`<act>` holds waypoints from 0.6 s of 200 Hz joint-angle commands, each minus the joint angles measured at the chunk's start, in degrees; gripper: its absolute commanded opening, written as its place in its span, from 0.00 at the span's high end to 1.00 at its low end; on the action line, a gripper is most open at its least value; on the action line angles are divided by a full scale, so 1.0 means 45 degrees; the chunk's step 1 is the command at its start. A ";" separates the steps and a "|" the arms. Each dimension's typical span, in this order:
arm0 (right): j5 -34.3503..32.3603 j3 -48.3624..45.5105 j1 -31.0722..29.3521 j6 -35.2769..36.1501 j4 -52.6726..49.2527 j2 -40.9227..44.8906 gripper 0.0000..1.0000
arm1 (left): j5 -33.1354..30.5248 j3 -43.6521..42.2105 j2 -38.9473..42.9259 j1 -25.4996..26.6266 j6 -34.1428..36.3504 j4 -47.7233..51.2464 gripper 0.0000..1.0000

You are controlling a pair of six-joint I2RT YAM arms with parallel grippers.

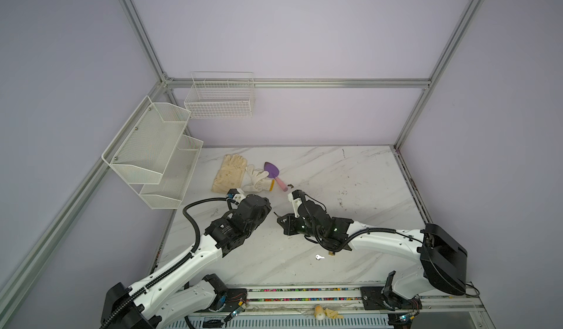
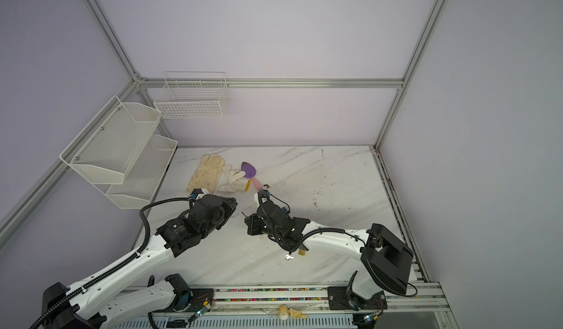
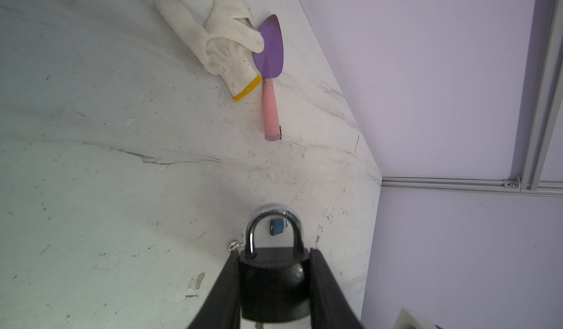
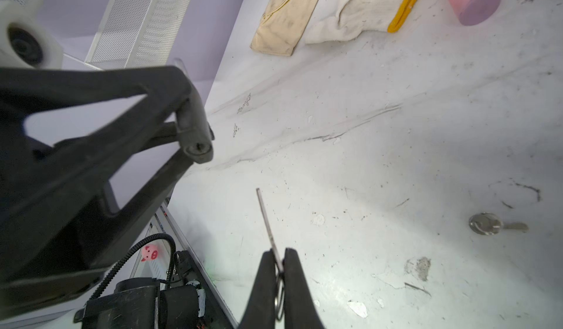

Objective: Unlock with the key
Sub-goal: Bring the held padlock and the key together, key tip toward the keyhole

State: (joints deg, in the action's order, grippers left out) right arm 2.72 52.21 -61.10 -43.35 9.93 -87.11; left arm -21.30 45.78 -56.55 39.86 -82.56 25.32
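Now the right gripper [image 4: 277, 255] pinches the key [image 4: 266, 217], its long blade aimed slightly beside the keyhole [image 4: 198, 148] of the black padlock [image 3: 271, 284], which the left gripper [image 3: 274, 255] clamps; a gap separates them.

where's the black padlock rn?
In the left wrist view the black padlock sits clamped in the left gripper over the marble table, shackle pointing outward. Its keyhole end faces the key held by the right gripper, a gap between them.
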 commanded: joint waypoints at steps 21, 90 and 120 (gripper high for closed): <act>-0.0307 0.0663 -0.0169 -0.0191 0.0937 -0.0118 1.00 | -0.0315 -0.0114 0.0215 -0.0088 -0.0462 -0.0634 1.00; -0.0566 0.0952 -0.0173 0.0351 0.1015 -0.0222 1.00 | 0.0095 -0.0153 0.0069 -0.0239 -0.0525 -0.0782 1.00; -0.0403 0.1053 -0.0177 0.0372 0.1081 -0.0384 1.00 | 0.0241 -0.0190 0.0050 -0.0297 -0.0522 -0.0870 1.00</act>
State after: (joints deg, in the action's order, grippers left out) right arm 1.19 55.24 -61.47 -42.35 13.06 -87.77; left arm -20.45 45.76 -56.62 39.00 -84.49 24.47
